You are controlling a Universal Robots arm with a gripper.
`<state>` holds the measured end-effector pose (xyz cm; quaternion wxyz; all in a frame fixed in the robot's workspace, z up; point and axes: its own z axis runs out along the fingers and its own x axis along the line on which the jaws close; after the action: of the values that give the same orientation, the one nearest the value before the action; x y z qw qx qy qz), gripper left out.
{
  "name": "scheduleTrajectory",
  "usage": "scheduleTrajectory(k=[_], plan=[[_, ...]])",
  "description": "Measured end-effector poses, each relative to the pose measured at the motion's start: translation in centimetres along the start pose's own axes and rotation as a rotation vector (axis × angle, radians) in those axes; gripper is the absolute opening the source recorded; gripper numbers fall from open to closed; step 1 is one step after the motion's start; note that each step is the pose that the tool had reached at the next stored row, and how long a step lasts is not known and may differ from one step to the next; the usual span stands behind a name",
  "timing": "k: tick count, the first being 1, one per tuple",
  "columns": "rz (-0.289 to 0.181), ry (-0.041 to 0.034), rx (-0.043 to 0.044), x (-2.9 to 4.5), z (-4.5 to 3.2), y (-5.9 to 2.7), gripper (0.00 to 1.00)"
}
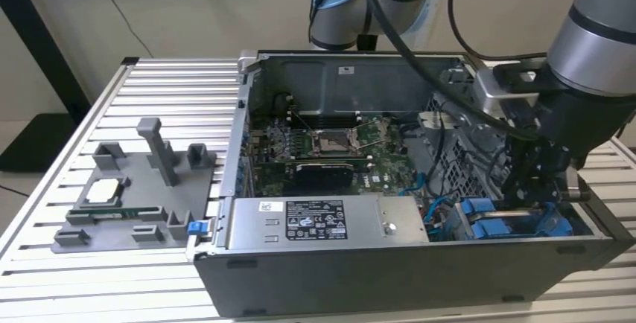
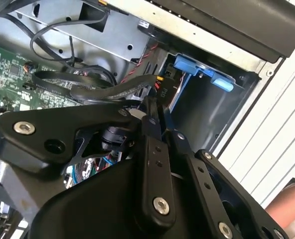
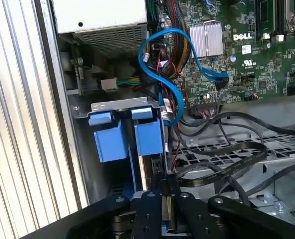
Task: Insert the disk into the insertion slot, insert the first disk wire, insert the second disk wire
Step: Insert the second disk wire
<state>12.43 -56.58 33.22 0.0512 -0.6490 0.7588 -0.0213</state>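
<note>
The disk's blue carrier frame (image 3: 148, 137) stands on edge inside the insertion slot (image 1: 544, 217), at the open computer case's front corner on the exterior view's right. Its blue tabs (image 1: 479, 217) show beside the arm. My gripper (image 3: 165, 191) reaches down into that bay right behind the carrier, with its fingers (image 2: 148, 124) pressed together. A flat black disk wire (image 2: 112, 92) runs across the case to the fingertips, and its end looks pinched between them. The connector itself is hidden behind the fingers.
The long silver power supply (image 1: 328, 222) lies along the case front, with the green motherboard (image 1: 318, 152) behind it. A blue cable (image 3: 162, 59) loops over bundled wires near the bay. A grey parts fixture (image 1: 139, 189) sits on the slatted table. A person's hand (image 2: 287, 209) shows outside the case.
</note>
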Motion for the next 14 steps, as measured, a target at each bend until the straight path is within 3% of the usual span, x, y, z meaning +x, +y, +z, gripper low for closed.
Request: scheduleTrajectory(k=[3,14], plan=[[0.000,0.0019,-0.0001,0.00,-0.51,-0.05,1.00],[0.000,0.0033,-0.0037,-0.24,-5.26,-0.51,1.00]])
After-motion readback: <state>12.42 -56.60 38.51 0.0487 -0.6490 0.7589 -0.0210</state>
